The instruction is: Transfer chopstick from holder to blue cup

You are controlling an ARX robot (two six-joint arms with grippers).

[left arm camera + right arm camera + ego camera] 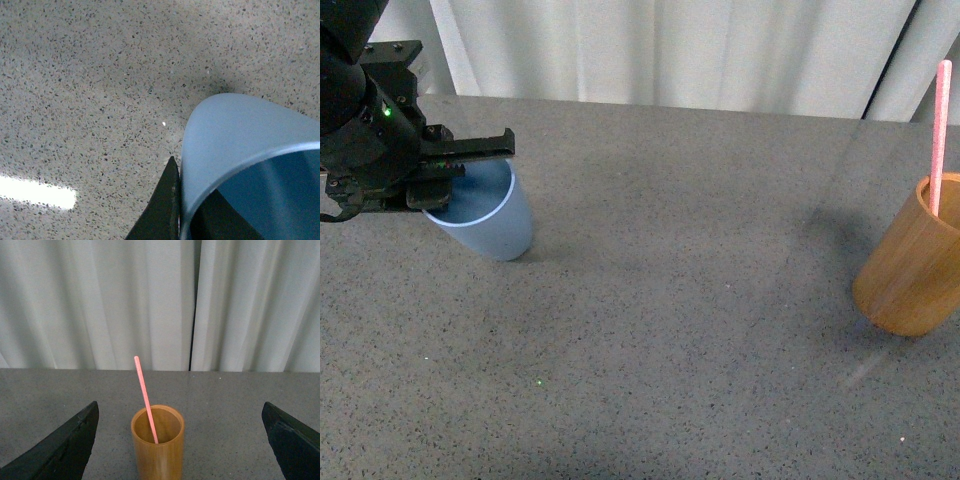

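Chopstick (940,135): standing in holder (910,270), right edge of frame. Blue cup (495,215): upper left; my left jaws clamp its wall, likely steadying it. My right jaws: released wide, facing holder.

Left of frame is crowded: left gripper (468,172) covers half the blue cup (492,228) mouth, clamped on its rim. Middle of the table (680,290) is wide open. Far right, chopstick (940,130) pokes above the holder (908,270), clear air around it
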